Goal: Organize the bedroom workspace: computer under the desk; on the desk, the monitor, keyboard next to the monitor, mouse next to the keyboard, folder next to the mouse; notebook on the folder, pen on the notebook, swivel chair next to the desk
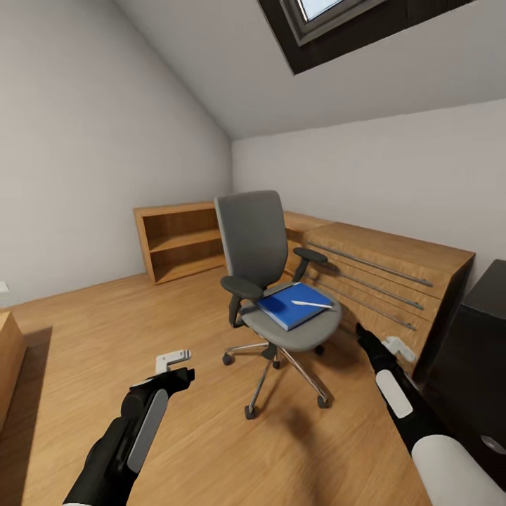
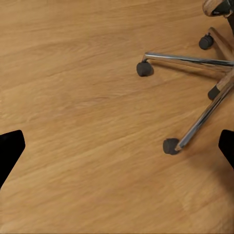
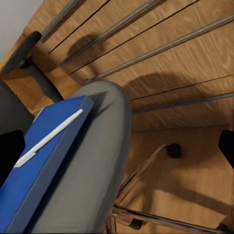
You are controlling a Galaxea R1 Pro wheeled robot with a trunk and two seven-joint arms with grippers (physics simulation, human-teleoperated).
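The grey swivel chair (image 1: 261, 267) stands mid-room on its chrome star base (image 2: 200, 117). On its seat lies the blue folder (image 1: 288, 308) (image 3: 34, 165), with the pale pen (image 1: 311, 303) (image 3: 48, 137) resting on top. My right gripper (image 1: 397, 346) (image 3: 117, 151) is open, just right of the seat and above its edge. My left gripper (image 1: 173, 360) (image 2: 117, 151) is open too, hanging over bare floor left of the chair's castors. A black corner of the desk (image 1: 474, 337) with a silver knob shows at the far right. The computer, monitor, keyboard, mouse and notebook are out of view.
A light wooden drawer cabinet (image 1: 386, 270) (image 3: 161, 53) stands close behind and right of the chair. A low open wooden shelf (image 1: 179, 242) is against the back wall. Wooden floor (image 1: 105, 337) stretches to the left, with another wooden piece (image 1: 8, 358) at the left edge.
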